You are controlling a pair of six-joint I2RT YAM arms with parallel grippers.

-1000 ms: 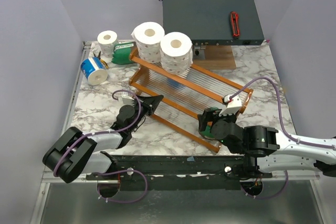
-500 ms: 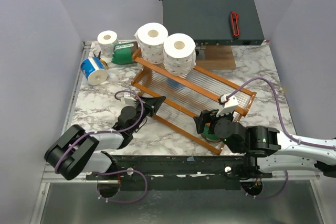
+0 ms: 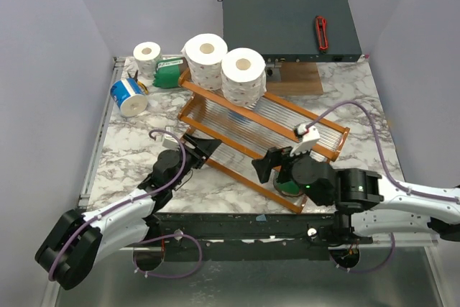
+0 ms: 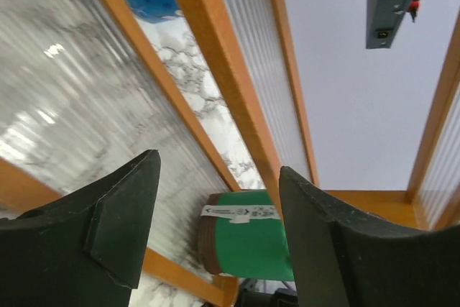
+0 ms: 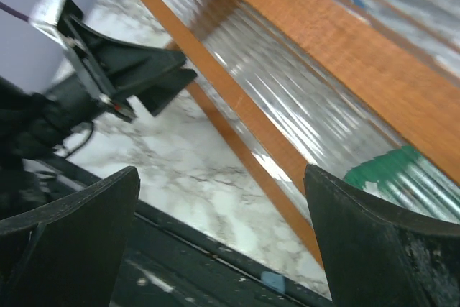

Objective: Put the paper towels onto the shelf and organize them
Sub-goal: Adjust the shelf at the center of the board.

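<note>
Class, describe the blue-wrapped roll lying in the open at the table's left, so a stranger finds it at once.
Find the long wooden shelf slanting across the marble table. Left of its far end, near the table's left edge, sit three rolls. Yours is the blue roll, tipped on its side; its neighbours are an upright white roll and a green roll.

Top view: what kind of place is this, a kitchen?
Likely a robot lab booth, not a kitchen: two robot arms reaching over a marble table, plain walls close around, a metal box behind.
</note>
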